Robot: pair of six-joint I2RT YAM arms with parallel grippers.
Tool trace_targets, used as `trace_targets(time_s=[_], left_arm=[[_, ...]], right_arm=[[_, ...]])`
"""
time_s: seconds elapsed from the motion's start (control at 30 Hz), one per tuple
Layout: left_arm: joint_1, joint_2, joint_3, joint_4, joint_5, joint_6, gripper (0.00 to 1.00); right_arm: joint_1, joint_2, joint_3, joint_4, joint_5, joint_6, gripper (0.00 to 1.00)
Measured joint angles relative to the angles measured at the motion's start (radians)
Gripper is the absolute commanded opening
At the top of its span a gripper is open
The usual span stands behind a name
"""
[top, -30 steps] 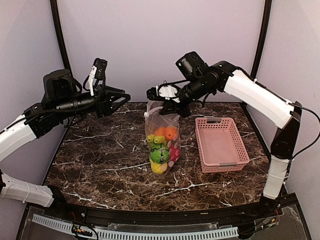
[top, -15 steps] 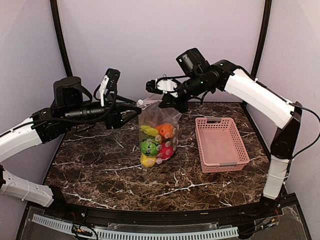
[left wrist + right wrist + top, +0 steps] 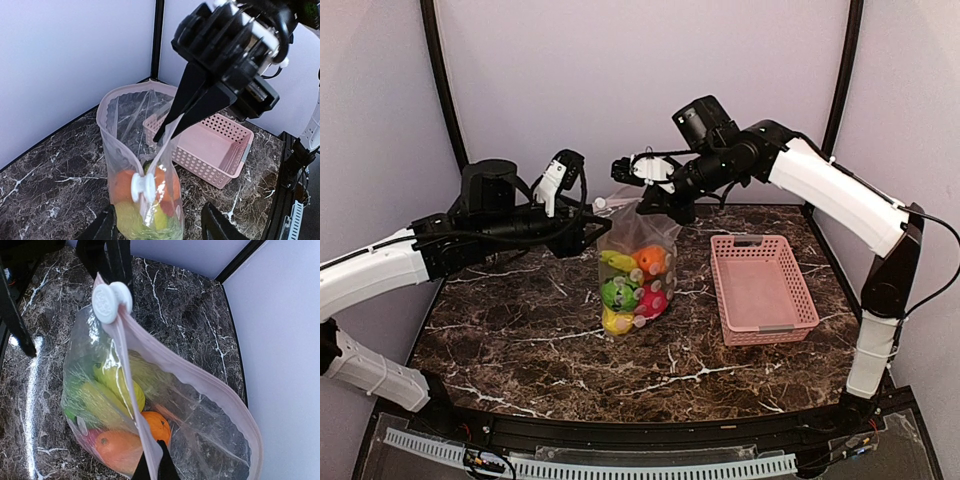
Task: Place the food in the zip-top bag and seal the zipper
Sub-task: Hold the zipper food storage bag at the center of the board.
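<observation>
The zip-top bag (image 3: pixel 636 275) hangs upright over the marble, its bottom resting on the table. The food (image 3: pixel 654 262) fills its lower half: oranges (image 3: pixel 156 426), yellow pieces (image 3: pixel 120 386), and green and red pieces. My right gripper (image 3: pixel 155 467) is shut on the bag's near rim and holds it up. The zipper (image 3: pixel 200 382) gapes open in a loop, and its white slider (image 3: pixel 143 186) sits at the end facing my left gripper. That left gripper (image 3: pixel 160 227) is open, level with the bag, its fingertips just short of the slider and either side of it.
An empty pink basket (image 3: pixel 760 288) stands right of the bag, close to it. The right arm reaches over the bag from the back right. Black posts and pale walls close in the table's back and sides.
The left arm has swung right, towards the bag, and its jaws have widened. The right gripper carried the bag a little back and has since held still.
</observation>
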Motion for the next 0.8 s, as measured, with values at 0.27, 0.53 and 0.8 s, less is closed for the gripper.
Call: trace_targets(time_s=[0.27, 0.53, 0.8], left_arm=[[0.012, 0.040, 0.007, 0.003, -0.010, -0.008, 0.43], [0.073, 0.039, -0.014, 0.094, 0.034, -0.047, 0.36], [0.111, 0.035, -0.069, 0.185, 0.112, -0.060, 0.30]], right_arm=[[0.000, -0.010, -0.019, 0.014, 0.000, 0.003, 0.00], [0.000, -0.021, -0.035, 0.024, 0.000, 0.006, 0.00], [0.000, -0.023, -0.035, 0.029, -0.001, 0.011, 0.00]])
